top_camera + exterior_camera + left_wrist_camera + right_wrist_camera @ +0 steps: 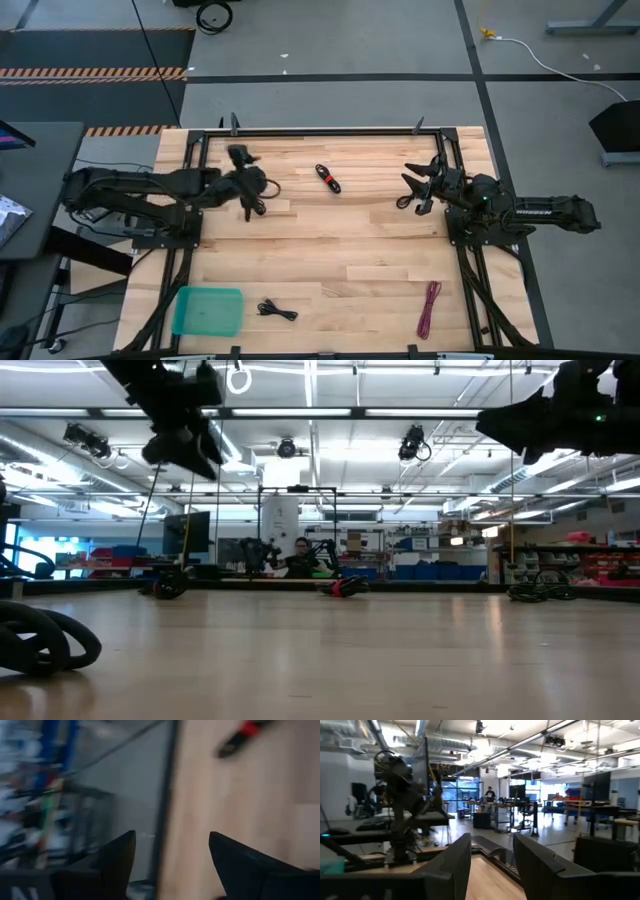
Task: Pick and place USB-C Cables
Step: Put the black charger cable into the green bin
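Cables lay scattered: a black-and-red coil (328, 178) mid-table, a black bundle (277, 311) beside the teal tray (208, 311). Both grippers, left (243, 158) and right (417, 178), hung released; light, floppy coils probably grip best across the bundled middle.

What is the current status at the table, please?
Left gripper open, empty, raised near far edge. Right gripper open, empty, raised at right. Cables untouched: black-red, black, magenta; tray empty. Nothing blocking.
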